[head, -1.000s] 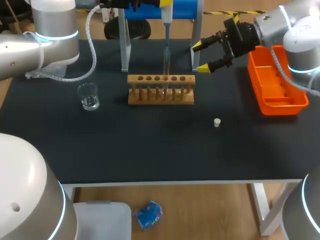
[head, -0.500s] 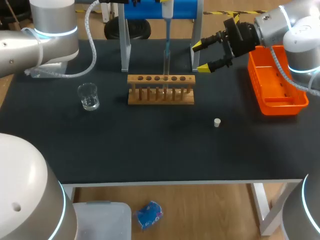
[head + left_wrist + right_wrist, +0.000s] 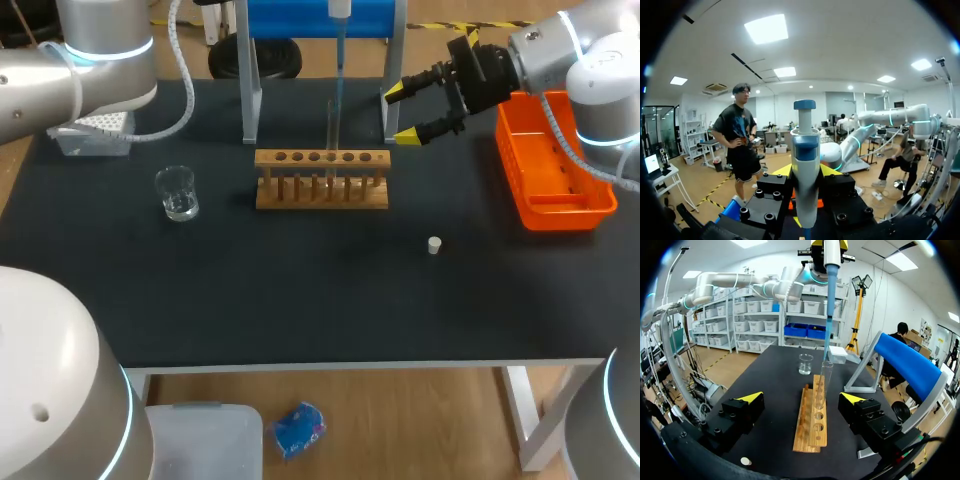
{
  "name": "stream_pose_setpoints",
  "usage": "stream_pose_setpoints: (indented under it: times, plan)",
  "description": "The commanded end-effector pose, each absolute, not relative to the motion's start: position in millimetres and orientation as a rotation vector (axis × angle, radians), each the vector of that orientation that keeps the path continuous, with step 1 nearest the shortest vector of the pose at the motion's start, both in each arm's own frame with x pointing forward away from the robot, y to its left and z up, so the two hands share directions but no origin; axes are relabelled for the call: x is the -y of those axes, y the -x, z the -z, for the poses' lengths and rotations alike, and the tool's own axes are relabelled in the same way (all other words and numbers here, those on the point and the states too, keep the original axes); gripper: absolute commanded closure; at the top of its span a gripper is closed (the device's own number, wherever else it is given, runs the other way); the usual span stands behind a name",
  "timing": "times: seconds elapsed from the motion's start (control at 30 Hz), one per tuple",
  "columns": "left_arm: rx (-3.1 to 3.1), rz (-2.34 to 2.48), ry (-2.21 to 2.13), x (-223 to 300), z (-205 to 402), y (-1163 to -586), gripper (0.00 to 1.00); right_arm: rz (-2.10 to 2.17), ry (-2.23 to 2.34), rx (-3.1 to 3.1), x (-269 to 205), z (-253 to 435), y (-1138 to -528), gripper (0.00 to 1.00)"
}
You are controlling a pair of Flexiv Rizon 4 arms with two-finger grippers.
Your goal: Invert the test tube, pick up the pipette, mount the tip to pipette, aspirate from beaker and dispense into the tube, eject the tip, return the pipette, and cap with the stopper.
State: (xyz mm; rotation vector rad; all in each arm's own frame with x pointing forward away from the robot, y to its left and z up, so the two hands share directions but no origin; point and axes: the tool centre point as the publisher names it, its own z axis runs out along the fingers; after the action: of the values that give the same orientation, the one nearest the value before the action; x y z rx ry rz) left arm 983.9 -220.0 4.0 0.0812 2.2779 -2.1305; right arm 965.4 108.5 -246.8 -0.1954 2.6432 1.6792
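L gripper (image 3: 805, 172): clamped on pipette (image 3: 805, 145) above rack (image 3: 322, 178); your head view crops it.
R gripper (image 3: 402, 115): fingers apart, beside rack.

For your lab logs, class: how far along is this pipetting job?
Done: the test tube stands upright in the rack, and the tip is mounted. In hand: the left gripper holds the pipette above the tube. Left: eject the tip, return the pipette, cap; the stopper lies on the table, right gripper open.
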Motion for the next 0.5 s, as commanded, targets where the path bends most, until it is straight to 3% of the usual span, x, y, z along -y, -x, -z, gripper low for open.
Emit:
stream_pose_setpoints:
  times: [0.03,0.5]
  plan:
    - [-2.305,2.092,-0.072,223,-23,-975,1.00,-1.678,0.195,-2.642,-109,247,-965,0.00]
    - [-2.314,2.045,-0.095,237,-65,-929,1.00,-1.678,0.195,-2.642,-109,247,-965,0.00]
